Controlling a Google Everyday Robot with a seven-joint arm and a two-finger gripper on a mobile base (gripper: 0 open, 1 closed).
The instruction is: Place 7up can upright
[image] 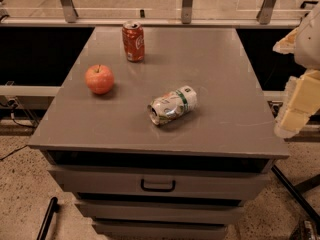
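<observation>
The 7up can (172,105) lies on its side near the middle of the grey cabinet top (220,84), its silver top pointing front-left; it is silver-white with a green band and looks dented. My gripper (296,111) shows as a cream-coloured shape at the right edge of the view, off the cabinet's right side and well apart from the can. Nothing shows in it.
A red-orange soda can (133,41) stands upright at the back of the top. A red apple (99,79) sits at the left. Drawers with a black handle (157,185) are below the front edge. A railing and glass wall run behind.
</observation>
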